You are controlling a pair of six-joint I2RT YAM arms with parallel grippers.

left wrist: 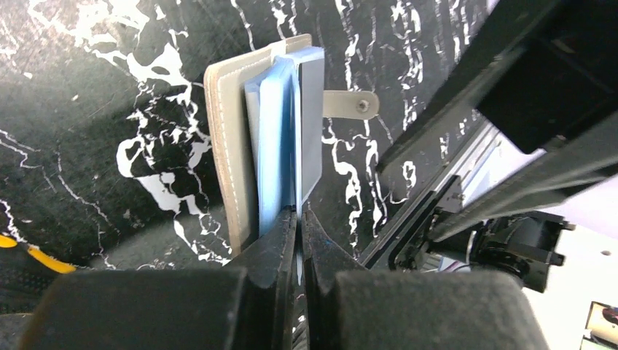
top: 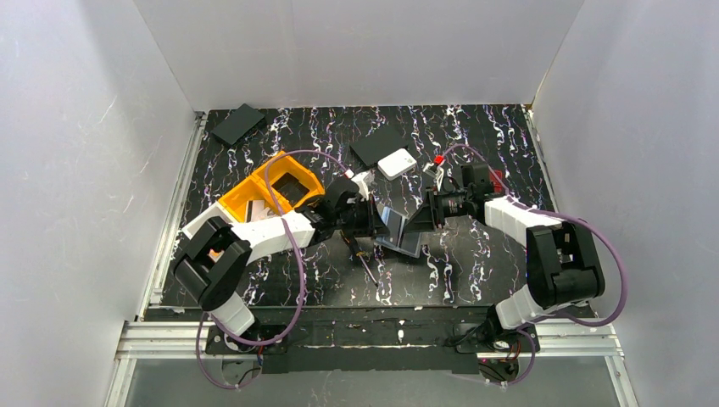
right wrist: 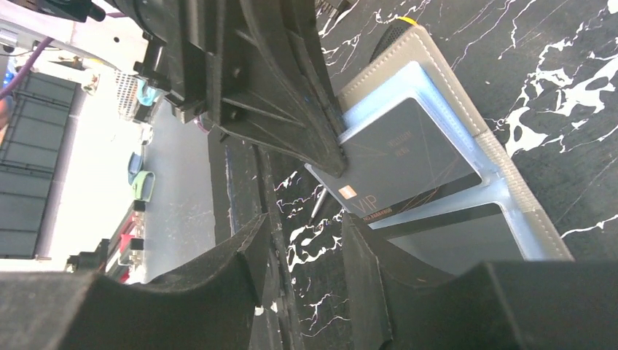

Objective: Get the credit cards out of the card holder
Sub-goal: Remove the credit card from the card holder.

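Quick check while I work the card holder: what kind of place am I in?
Most likely a lab test cell, not a home or shop: white panel walls box in a black marbled tabletop, with an aluminium rail frame along the near edge.

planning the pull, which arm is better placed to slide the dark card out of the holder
Left. The left claw is shut on the free edge of the dark card. The right claw is open beside the card holder, gripping no card.
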